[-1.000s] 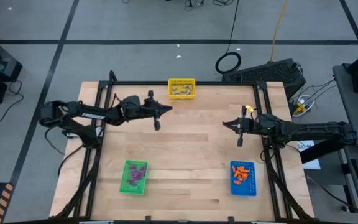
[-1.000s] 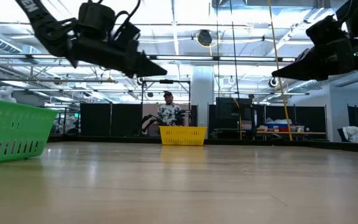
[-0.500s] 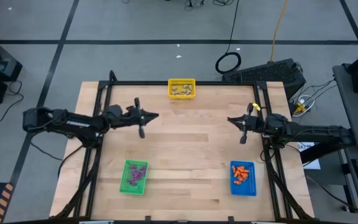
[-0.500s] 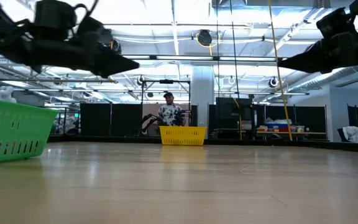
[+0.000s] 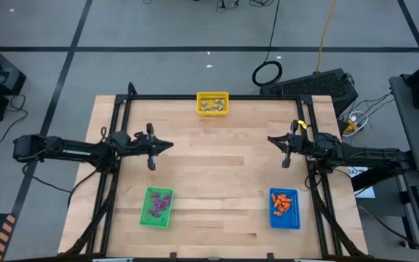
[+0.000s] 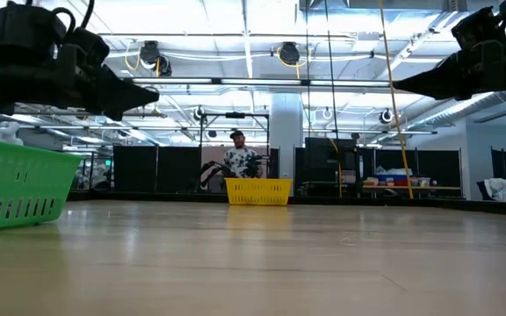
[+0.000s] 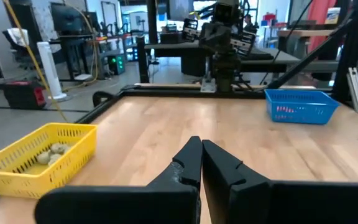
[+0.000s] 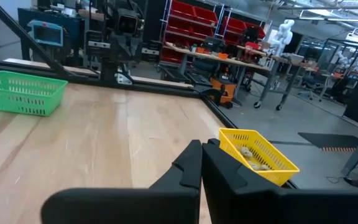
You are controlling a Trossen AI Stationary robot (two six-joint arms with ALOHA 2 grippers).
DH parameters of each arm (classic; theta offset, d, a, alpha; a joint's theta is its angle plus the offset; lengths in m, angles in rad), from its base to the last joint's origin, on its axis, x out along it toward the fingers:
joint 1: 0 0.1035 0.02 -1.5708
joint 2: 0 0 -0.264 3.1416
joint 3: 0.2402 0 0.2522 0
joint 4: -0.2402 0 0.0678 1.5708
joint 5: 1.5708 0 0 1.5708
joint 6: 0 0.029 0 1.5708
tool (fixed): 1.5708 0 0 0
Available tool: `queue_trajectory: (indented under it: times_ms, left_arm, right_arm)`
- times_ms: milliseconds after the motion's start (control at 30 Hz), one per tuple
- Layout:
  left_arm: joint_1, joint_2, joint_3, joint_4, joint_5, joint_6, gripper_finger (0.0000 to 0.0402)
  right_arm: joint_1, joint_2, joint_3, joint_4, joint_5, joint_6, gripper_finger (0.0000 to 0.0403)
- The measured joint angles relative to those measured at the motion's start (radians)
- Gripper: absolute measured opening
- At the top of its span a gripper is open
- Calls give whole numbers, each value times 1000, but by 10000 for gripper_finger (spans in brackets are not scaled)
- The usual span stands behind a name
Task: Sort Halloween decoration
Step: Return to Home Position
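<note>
The Halloween decoration lies sorted in three bins: purple pieces [image 5: 159, 204] in the green bin [image 5: 156, 207] at the near left, orange pieces [image 5: 283, 203] in the blue bin [image 5: 284, 209] at the near right, pale pieces [image 5: 212, 105] in the yellow bin [image 5: 212, 103] at the far edge. My left gripper [image 5: 170, 145] hovers shut over the table's left side, pointing level toward the right. My right gripper [image 5: 269, 139] hovers shut over the right side, pointing level toward the left. Neither holds anything.
A black frame [image 5: 213, 97] runs along the table's far edge and down both sides. The wooden top [image 5: 217, 175] between the bins is bare. A person [image 6: 238, 161] stands beyond the table's far edge, behind the yellow bin [image 6: 258, 190].
My left gripper has drawn back toward the table's left edge and slightly toward the near edge, sinking a little, staying shut and empty. My right gripper has barely shifted.
</note>
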Motion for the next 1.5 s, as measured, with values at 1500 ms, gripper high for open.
queue_trajectory:
  times_ms: [1500]
  left_arm:
    - [2, -835, -1, -811, -145, -61, 12]
  right_arm:
    - [-157, -192, -143, -19, -104, 151, 0]
